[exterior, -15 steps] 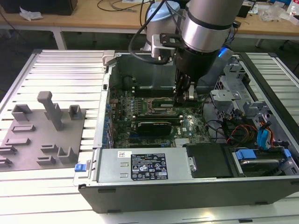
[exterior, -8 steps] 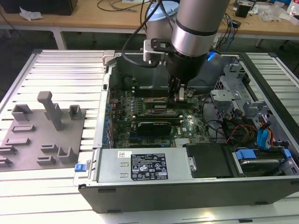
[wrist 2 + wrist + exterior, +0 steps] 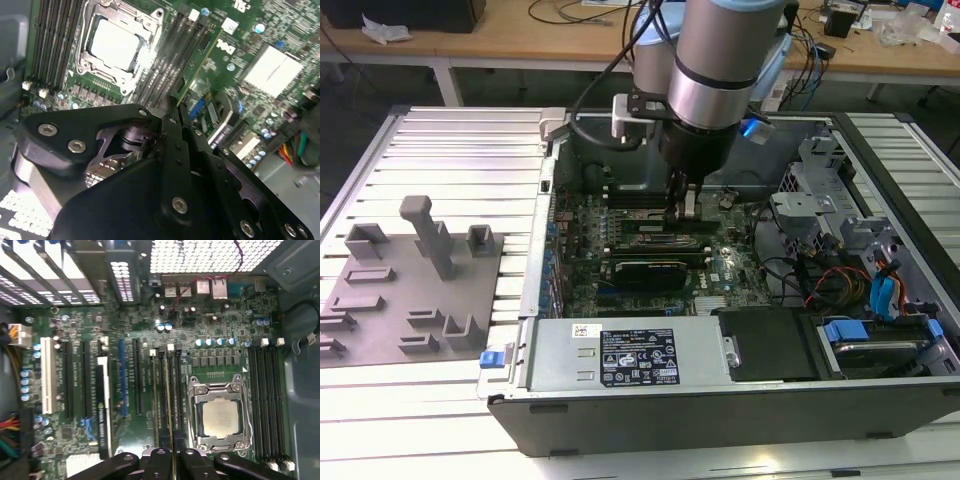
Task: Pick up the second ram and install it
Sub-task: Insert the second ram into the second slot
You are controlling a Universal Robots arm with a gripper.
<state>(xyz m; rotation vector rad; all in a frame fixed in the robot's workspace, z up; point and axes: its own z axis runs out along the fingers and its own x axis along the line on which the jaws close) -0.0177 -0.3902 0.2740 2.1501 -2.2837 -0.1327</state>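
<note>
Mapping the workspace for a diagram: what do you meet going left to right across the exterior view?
Grey peg tray → blue latch → claw shut on the second ram → grey drive cage → blue cables.

Little legible print, even on the power-supply label (image 3: 638,357)

1. Exterior view: bright, even light; glare washes out the ribbed table (image 3: 410,410).
2. Second wrist view: processor (image 3: 112,42) blown white; gripper (image 3: 174,105) dark, soft-focused.
3. First wrist view: mesh panel (image 3: 210,255) overexposed; the second ram (image 3: 169,410) shows a thin lit edge.
</note>
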